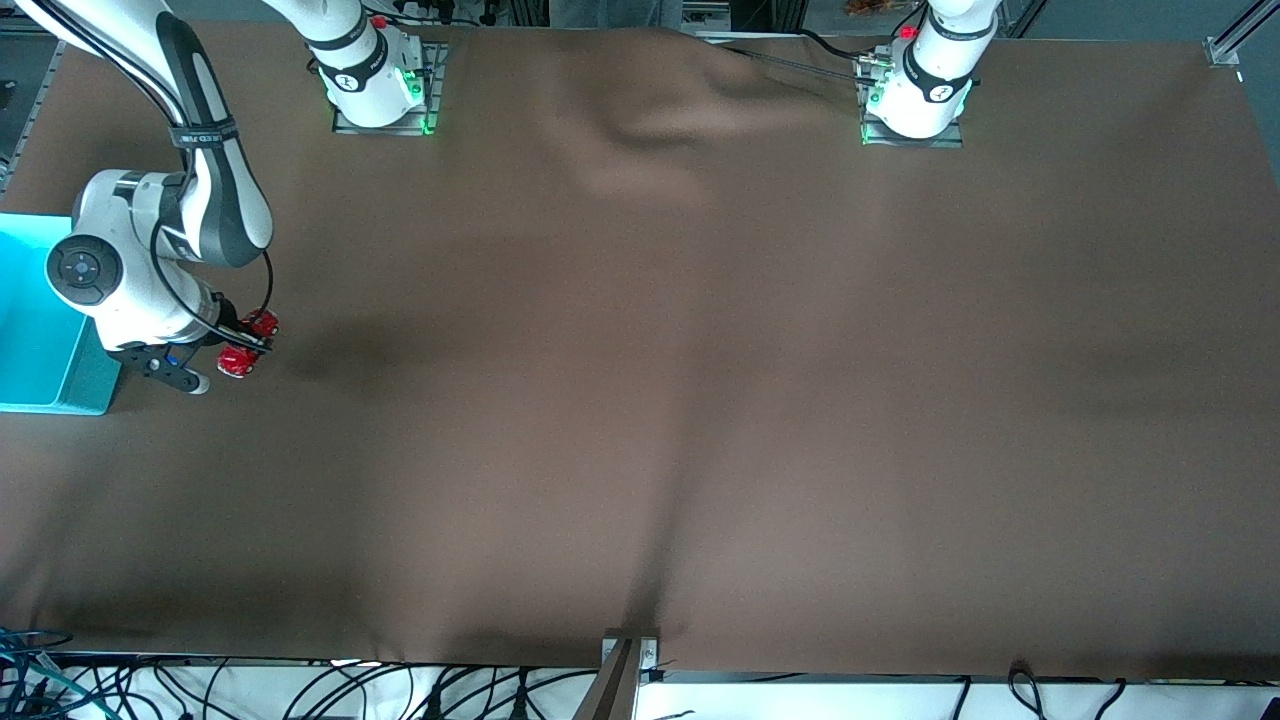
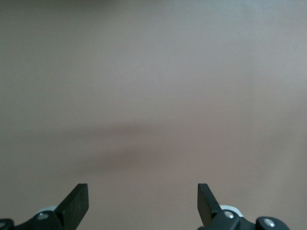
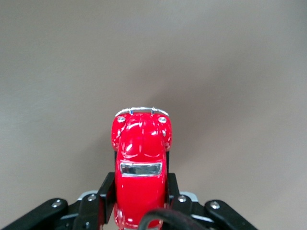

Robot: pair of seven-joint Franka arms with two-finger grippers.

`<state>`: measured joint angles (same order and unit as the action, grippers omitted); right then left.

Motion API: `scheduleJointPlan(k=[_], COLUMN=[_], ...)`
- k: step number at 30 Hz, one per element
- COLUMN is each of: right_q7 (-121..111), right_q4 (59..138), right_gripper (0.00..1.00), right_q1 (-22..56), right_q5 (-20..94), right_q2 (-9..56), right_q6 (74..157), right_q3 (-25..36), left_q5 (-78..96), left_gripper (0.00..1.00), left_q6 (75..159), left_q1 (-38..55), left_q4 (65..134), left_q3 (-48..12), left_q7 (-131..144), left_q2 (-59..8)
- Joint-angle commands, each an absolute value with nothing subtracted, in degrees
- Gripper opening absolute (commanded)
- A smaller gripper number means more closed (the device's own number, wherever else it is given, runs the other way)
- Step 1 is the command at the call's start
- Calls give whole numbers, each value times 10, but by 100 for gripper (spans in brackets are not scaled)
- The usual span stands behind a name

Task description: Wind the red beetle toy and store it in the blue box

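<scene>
One red beetle toy (image 3: 140,165) held clamped across its flanks by right gripper (image 1: 243,345) jaws, long axis running straight out from between fingers, nose away from wrist. Toy carried above bare table (image 1: 700,400), just beside blue box (image 1: 40,330) at right arm's end. Short sideways carry over box wall judged to be what remains. Left gripper (image 2: 143,203) seen waiting, jaws spread wide, nothing between them.

Red beetle toy (image 3: 140,165): glossy painted body with bright highlights, silvery chrome-like bumper trim and 2 small shiny headlamps. Table covering (image 1: 700,400): matt brown cloth, slightly rumpled near the arm bases. Blue box (image 1: 40,330): smooth turquoise walls, plastic-like. Right gripper (image 3: 140,191): matt black fingers (image 3: 106,189) with metal screws.
</scene>
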<state>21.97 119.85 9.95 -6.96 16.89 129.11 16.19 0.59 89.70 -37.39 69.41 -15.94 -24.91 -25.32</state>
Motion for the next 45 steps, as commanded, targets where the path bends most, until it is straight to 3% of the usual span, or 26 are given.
scheduleJointPlan(k=[1, 17, 32, 45], right_q7=[141, -63, -238, -352], right_q4=[1189, 1169, 1126, 1088], right_gripper=[0, 0, 0, 0], right_q1=[97, 58, -60, -141], right_q5=[-95, -100, -101, -94], right_q2=[160, 162, 170, 215], right_q6=[1282, 1283, 1283, 1292], right_q3=[192, 270, 270, 261], left_q5=[24, 29, 29, 29], left_gripper=[100, 100, 100, 100], left_q6=[889, 889, 890, 890], left_q1=[-379, -383, -381, -382], left_q4=[696, 700, 700, 700], left_q3=[-163, -162, -161, -161], left_q7=[-263, -273, -275, -277], left_q2=[-249, -250, -252, -251])
